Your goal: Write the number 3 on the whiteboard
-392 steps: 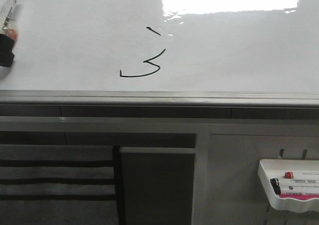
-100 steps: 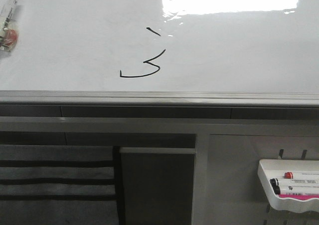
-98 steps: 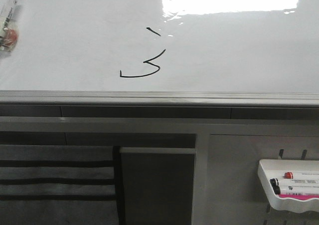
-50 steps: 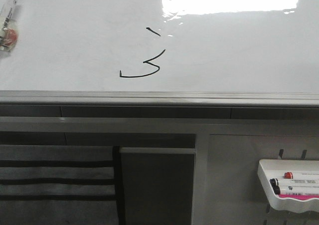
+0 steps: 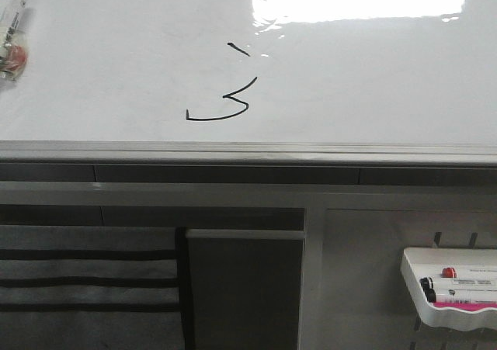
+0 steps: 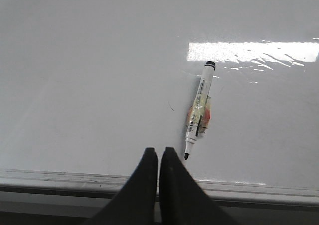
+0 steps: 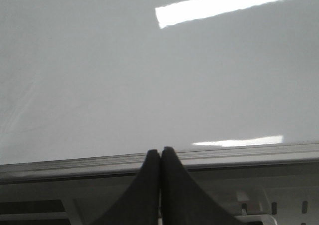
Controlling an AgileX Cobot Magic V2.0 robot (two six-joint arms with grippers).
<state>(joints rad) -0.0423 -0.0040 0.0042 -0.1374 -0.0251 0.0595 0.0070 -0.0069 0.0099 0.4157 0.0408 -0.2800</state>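
The whiteboard [image 5: 116, 71] fills the upper front view, with its grey metal rim along the near edge. The number 3 [image 5: 227, 86] is drawn in thin black strokes near its middle. A white marker [image 5: 14, 24] with tape around it lies uncapped on the board at the far left; it also shows in the left wrist view [image 6: 199, 108]. My left gripper [image 6: 159, 151] is shut and empty, over the board's near rim, just short of the marker's tip. My right gripper [image 7: 160, 152] is shut and empty at the board's rim [image 7: 239, 152]. Neither gripper shows in the front view.
A small white tray [image 5: 454, 288] with markers hangs at the lower right below the board. Grey cabinet panels [image 5: 245, 288] and a striped dark cloth [image 5: 85, 280] sit below the rim.
The left gripper's dark finger, by the marker 3.9 s ago, has left the front view. The marker lies on the board on its own. Nothing else has moved.
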